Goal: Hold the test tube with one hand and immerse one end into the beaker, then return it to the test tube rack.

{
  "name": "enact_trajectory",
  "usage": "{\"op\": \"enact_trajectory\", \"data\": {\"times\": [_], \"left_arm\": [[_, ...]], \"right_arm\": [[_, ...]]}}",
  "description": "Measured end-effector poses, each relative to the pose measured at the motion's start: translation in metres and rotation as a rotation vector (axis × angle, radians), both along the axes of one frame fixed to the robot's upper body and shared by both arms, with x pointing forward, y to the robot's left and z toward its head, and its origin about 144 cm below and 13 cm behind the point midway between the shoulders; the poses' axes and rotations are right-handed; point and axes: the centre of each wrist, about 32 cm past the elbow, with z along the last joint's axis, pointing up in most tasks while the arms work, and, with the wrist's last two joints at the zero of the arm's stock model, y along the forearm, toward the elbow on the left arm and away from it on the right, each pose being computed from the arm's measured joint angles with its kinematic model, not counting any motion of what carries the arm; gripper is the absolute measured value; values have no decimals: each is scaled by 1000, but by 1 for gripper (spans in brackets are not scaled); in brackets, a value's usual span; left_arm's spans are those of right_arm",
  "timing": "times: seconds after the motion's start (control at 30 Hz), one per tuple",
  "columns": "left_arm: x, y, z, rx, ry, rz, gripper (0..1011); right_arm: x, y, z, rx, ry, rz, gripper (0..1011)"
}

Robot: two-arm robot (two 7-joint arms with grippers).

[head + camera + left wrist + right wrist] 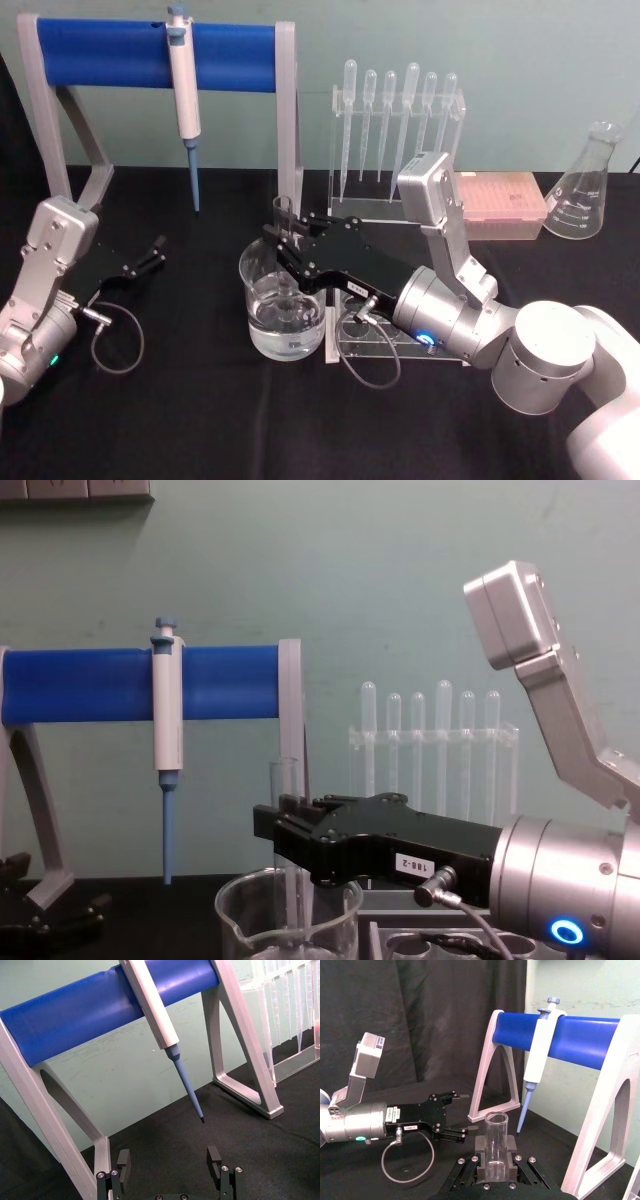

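My right pincer (283, 243) clamps the test tube (285, 262) upright, its lower end dipped into the beaker (282, 312) directly beneath my fingers; left pincer (150, 252) rests wide open on the table (200, 420).

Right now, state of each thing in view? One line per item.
Test tube: upright, gripped, lower end down in the beaker.
Beaker: upright on the table, water in the bottom.
Right gripper: shut on the test tube, over the beaker.
Left gripper: open, holding nothing, low at the table's left.
Pipettor: hanging on the blue stand.
Flask: upright, looks empty.
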Motion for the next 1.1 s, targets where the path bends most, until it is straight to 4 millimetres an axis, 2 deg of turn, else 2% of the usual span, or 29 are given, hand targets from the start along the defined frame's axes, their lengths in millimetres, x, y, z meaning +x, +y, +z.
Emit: {"op": "enact_trajectory", "data": {"times": [1.1], "left_arm": [[0, 0, 0, 0, 0, 0, 1000]], "right_arm": [[0, 0, 0, 0, 0, 0, 224]]}}
